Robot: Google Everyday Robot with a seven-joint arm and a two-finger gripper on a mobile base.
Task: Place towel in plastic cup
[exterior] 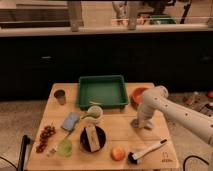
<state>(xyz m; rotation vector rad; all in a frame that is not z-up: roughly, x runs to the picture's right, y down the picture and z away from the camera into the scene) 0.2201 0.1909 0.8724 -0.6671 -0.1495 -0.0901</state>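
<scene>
A small grey towel [135, 123] lies on the wooden table [150, 150], right of centre. My gripper [140, 122] comes in from the right on a white arm [170, 107] and points down right at the towel, touching or just above it. A light green plastic cup [64, 147] stands near the table's front left. A small dark cup [60, 96] stands at the back left.
A green tray [102, 91] sits at the back centre, with an orange bowl [137, 95] to its right. A white mug [94, 114], a blue sponge [70, 121], grapes [45, 137], a black bowl [93, 139], an orange [118, 153] and a brush [147, 151] lie around.
</scene>
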